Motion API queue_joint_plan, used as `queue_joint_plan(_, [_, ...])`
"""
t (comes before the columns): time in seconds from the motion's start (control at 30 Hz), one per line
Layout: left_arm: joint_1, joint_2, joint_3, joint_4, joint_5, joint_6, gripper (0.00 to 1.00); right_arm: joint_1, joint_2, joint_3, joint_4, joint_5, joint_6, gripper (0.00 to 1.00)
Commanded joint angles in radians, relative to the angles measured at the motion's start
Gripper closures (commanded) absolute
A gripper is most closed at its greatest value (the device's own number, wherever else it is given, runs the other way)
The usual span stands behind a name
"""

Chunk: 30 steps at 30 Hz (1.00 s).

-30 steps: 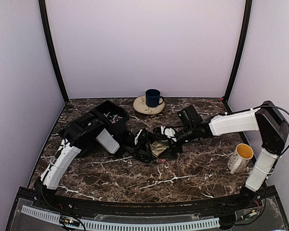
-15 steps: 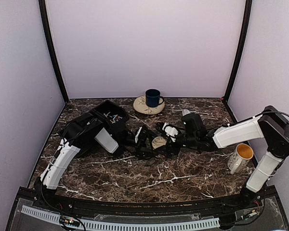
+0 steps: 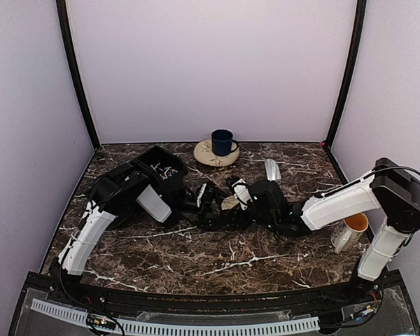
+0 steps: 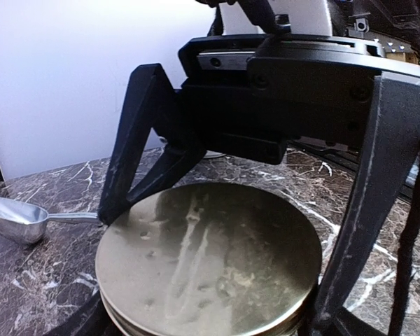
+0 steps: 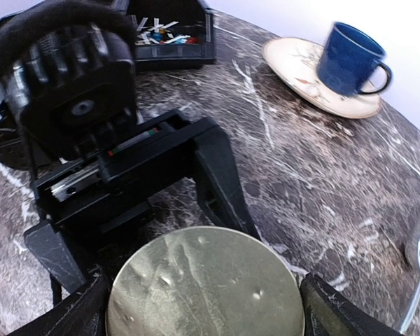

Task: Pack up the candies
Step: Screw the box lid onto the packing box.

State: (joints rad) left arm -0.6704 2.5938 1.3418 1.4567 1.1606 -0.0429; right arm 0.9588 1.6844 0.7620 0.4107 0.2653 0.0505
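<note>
Though loose, candies [image 5: 161, 31] in tray [image 5: 173, 59]

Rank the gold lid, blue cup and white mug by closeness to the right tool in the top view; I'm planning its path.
1. gold lid: in the middle, right at the right tool.
2. blue cup: at the back, centre.
3. white mug: far right side.

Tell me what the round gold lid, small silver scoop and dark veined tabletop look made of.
The round gold lid: looks like thin metal, brushed gold sheen, with small dents and streaky reflections. The small silver scoop: likely polished metal, mirror-like glints. The dark veined tabletop: marble look, white veins on brown-black; real stone or printed laminate can't be told.
</note>
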Motion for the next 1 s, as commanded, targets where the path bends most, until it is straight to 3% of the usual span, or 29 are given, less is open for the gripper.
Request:
queue_joint_plan(0.0, [0.007, 0.154, -0.089, -0.213, -0.111, 0.000, 0.33, 0.043, 0.030, 0.032, -0.110, 0.181, 0.110, 0.08])
queue_joint_plan(0.17, [0.008, 0.155, -0.090, -0.216, -0.112, 0.001, 0.33, 0.059, 0.029, 0.054, -0.133, 0.207, 0.117, 0.01])
queue_joint_plan(0.27, [0.007, 0.154, -0.090, -0.218, -0.111, 0.003, 0.33, 0.059, -0.003, 0.043, -0.127, 0.184, 0.089, 0.03])
queue_joint_plan(0.53, [0.007, 0.158, -0.085, -0.214, -0.095, 0.003, 0.33, 0.030, -0.160, -0.032, -0.120, 0.075, -0.096, 0.03])
queue_joint_plan(0.73, [0.009, 0.163, -0.084, -0.196, -0.065, -0.007, 0.33, -0.054, -0.263, -0.076, -0.187, -0.317, -0.257, 0.03])
queue_joint_plan(0.97, [0.010, 0.204, -0.058, -0.069, 0.079, -0.111, 0.33, -0.182, -0.328, -0.071, -0.301, -0.608, -0.470, 0.03])
